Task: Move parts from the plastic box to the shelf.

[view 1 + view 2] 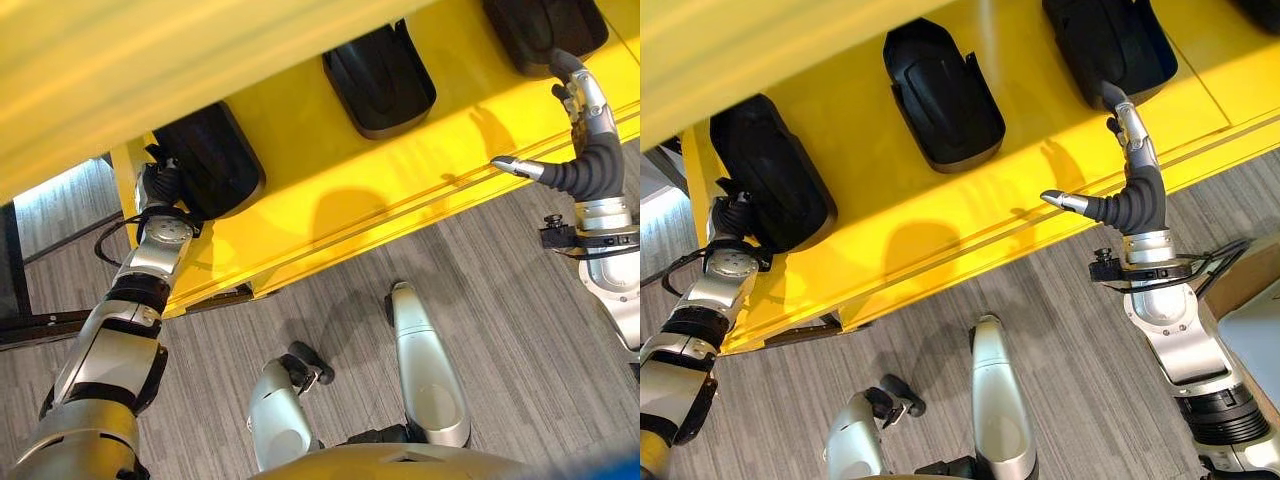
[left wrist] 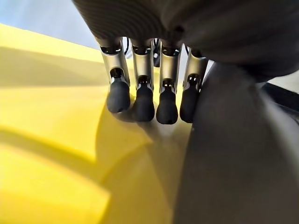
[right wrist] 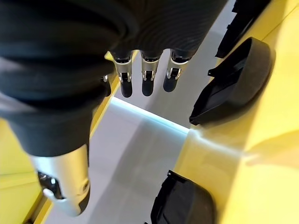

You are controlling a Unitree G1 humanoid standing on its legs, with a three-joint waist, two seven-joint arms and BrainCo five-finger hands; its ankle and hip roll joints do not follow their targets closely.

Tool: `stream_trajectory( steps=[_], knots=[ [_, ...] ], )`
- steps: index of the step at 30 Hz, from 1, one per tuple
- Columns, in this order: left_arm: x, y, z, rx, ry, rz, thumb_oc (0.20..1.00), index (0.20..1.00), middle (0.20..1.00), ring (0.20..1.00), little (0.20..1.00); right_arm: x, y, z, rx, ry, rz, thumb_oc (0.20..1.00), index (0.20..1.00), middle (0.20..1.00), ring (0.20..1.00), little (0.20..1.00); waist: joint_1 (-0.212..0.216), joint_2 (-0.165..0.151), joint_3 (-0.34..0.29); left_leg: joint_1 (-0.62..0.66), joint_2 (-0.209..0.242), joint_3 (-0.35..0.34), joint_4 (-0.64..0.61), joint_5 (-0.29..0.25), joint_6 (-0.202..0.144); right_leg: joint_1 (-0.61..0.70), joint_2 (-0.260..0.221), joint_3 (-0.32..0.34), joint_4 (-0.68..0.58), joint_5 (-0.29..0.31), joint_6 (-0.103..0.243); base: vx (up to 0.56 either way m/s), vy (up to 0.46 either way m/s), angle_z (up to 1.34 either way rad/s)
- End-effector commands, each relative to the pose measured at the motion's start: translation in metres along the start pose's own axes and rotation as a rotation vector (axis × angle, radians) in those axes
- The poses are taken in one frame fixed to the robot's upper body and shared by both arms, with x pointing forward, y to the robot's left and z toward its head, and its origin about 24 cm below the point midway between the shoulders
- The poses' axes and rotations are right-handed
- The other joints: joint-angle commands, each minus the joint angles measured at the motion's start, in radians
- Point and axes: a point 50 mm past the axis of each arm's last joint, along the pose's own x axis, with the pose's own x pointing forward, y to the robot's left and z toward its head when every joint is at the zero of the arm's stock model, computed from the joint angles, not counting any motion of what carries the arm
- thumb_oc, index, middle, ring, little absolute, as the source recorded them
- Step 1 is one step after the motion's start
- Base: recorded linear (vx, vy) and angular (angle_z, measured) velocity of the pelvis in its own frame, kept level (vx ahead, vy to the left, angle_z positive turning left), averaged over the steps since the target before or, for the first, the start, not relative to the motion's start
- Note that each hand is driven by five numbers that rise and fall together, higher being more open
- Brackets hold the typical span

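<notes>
A: Status of the parts?

B: At least four black parts lie on the yellow shelf (image 1: 400,190). The left part (image 1: 210,160) sits at the shelf's left end, the second part (image 1: 378,80) further along, and the third part further still, with another beyond it to the right. They lie well apart from one another.

A: Hand states?

B: The left hand (image 1: 158,185) is just beside the left part. In its wrist view the fingers (image 2: 144,100) hang straight down over the yellow board, next to a dark body that is probably that part. They are not curled round it. The right hand (image 1: 1130,165) stands at the near edge of the third part. Its fingers are extended up toward the part and its thumb is held out to the side. It holds nothing.

A: Expected handling?

B: Judged from shape and finish, each part is a moulded plastic shell: rigid, light, smooth and somewhat slippery. It should not deform under finger pressure. It is likely hollow on one side, so it may rock or slide on the smooth shelf if pushed at one end.

A: Recommended grasp point?

B: Across the narrow width, near the middle of its length, with the thumb opposing the fingers over the side walls. Avoid the rounded end, where fingers could slip off.
</notes>
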Motion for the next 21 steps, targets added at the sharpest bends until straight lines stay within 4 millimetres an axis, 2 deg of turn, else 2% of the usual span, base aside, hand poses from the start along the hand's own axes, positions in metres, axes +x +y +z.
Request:
stream_trajectory(
  steps=[1,9,19,20,21],
  knots=[
    [0.011,0.033,0.012,0.094,-0.07,0.085,0.2,0.2,0.2,0.2,0.2,0.007,-0.007,0.016,0.028,-0.098,-0.037,1.0,1.0,1.0,1.0,1.0,-0.013,-0.053,-0.009,-0.082,-0.043,-0.022,-0.028,0.077,0.056,0.066,-0.033,-0.082,-0.018,-0.018,0.002,0.0,0.0,0.0],
    [0.012,0.028,0.02,0.159,-0.11,0.066,0.2,0.2,0.2,0.2,0.2,0.003,-0.008,0.014,0.021,-0.093,-0.013,1.0,1.0,1.0,1.0,1.0,-0.026,-0.049,-0.01,-0.073,-0.042,-0.01,-0.032,0.085,0.057,0.069,-0.035,-0.078,-0.021,-0.017,-0.001,0.01,0.019,-0.03],
    [0.014,0.032,0.017,0.145,-0.059,0.074,0.2,0.2,0.2,0.2,0.2,0.002,-0.005,0.013,0.024,-0.082,0.005,1.0,1.0,1.0,1.0,1.0,-0.029,-0.05,-0.011,-0.075,-0.044,-0.007,-0.024,0.078,0.063,0.071,-0.031,-0.076,-0.016,-0.022,-0.003,0.02,0.012,0.0],
    [0.013,0.031,0.012,0.148,-0.031,0.07,0.256,0.256,0.256,0.256,0.256,0.001,-0.004,0.013,0.025,-0.082,0.006,1.0,1.0,1.0,1.0,1.0,-0.027,-0.05,-0.01,-0.075,-0.044,-0.007,-0.022,0.079,0.063,0.072,-0.03,-0.076,-0.012,-0.025,-0.003,0.0,0.0,0.0],
    [0.013,0.03,0.01,0.14,-0.018,0.069,0.26,0.26,0.26,0.26,0.26,0.002,-0.004,0.013,0.025,-0.082,0.006,1.0,1.0,1.0,1.0,1.0,-0.026,-0.051,-0.009,-0.076,-0.044,-0.008,-0.02,0.077,0.064,0.073,-0.029,-0.077,-0.009,-0.028,-0.004,0.03,-0.019,0.0]
  ],
)
